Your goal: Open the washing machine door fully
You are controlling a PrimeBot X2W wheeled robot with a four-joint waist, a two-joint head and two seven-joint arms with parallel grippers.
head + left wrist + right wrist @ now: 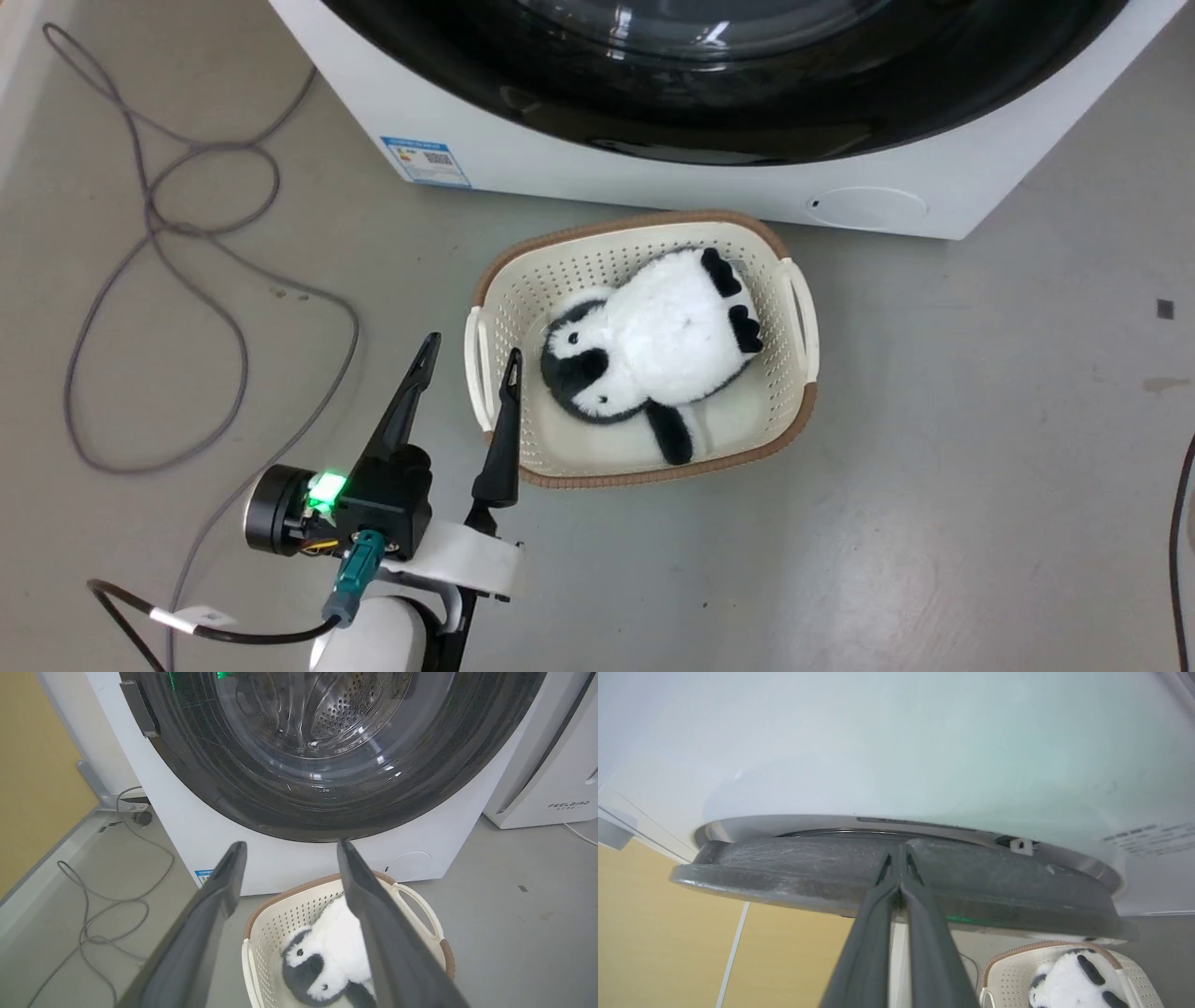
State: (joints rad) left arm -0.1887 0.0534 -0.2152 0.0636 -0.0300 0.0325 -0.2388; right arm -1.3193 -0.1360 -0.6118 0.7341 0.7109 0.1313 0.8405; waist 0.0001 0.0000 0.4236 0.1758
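The washing machine door (728,103) is a glossy black disc across the top of the head view. In the left wrist view the door (233,793) shows its clear glass bowl, with the steel drum behind it. My left gripper (472,347) hangs open and holds nothing, low by the basket's left side. Its fingers (219,905) point at the machine's lower front. In the right wrist view the door (784,868) appears edge-on as a dark grey rim, standing slightly off the white front. My right gripper (900,851) is shut, its tips against that rim.
A cream basket (644,222) with a brown rim sits on the floor before the machine and holds a plush penguin (653,345). A grey cable (149,215) loops over the floor on the left. A small round white flap (866,207) marks the machine's lower right. Another white appliance (551,765) stands to the right.
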